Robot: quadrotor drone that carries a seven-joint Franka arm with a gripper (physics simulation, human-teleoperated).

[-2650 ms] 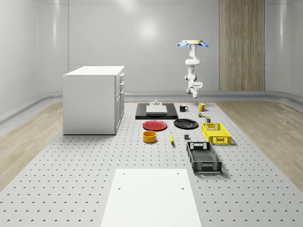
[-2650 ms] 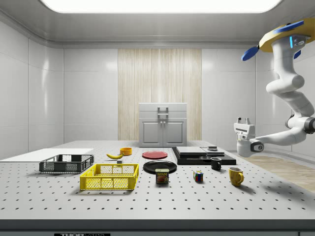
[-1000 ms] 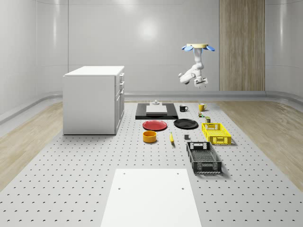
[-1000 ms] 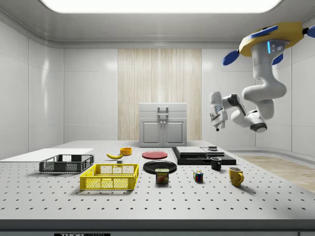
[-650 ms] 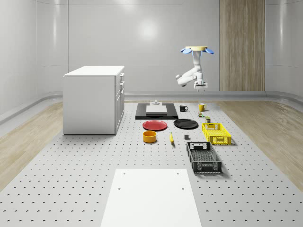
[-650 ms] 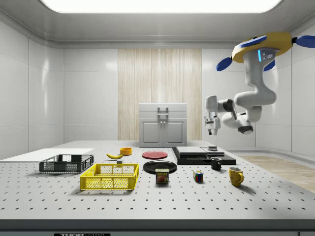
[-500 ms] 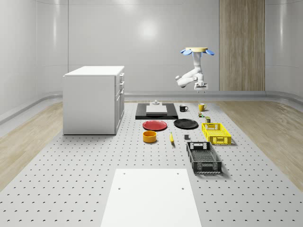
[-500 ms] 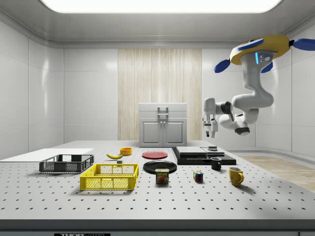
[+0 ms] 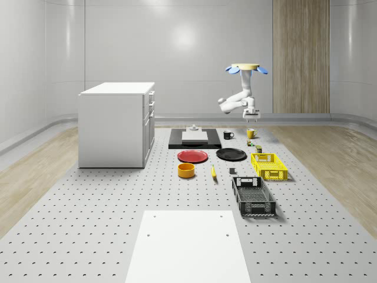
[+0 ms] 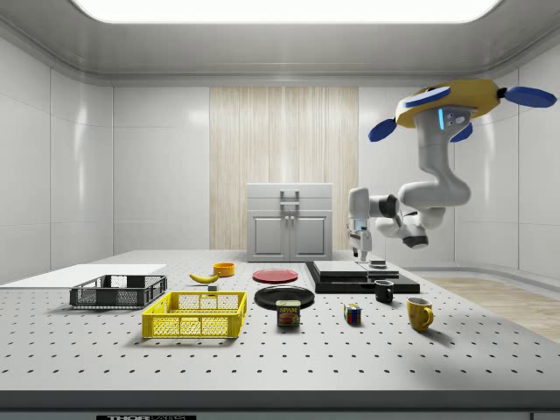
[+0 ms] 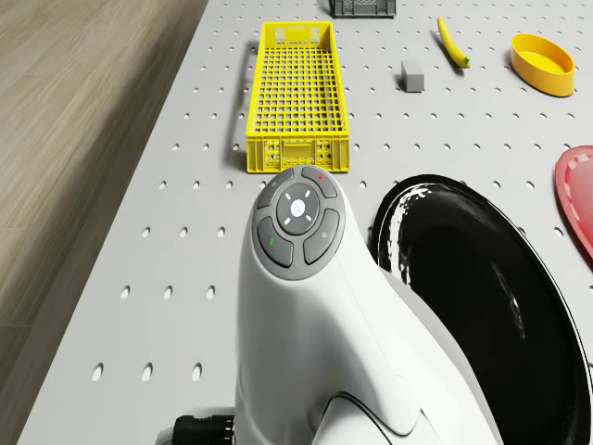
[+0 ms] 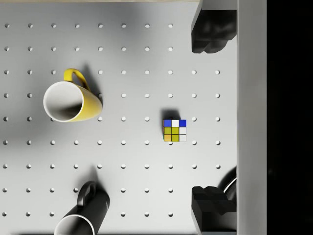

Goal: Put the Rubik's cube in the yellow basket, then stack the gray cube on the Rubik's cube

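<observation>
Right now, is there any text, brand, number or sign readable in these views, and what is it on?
"SPAM": on the can standing on the table between the yellow basket and the Rubik's cube, side view.
Strip of text at the side view's bottom edge, on the table's front: too small to read.
Symbols on the arm's round button pad, drone view: marks only, no words.
Mugs, baskets, plates: no text seen.

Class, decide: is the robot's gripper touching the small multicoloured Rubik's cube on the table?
Apart. In the side view the gripper hangs well above the multicoloured Rubik's cube, with clear space between them, under the hovering drone.
</observation>
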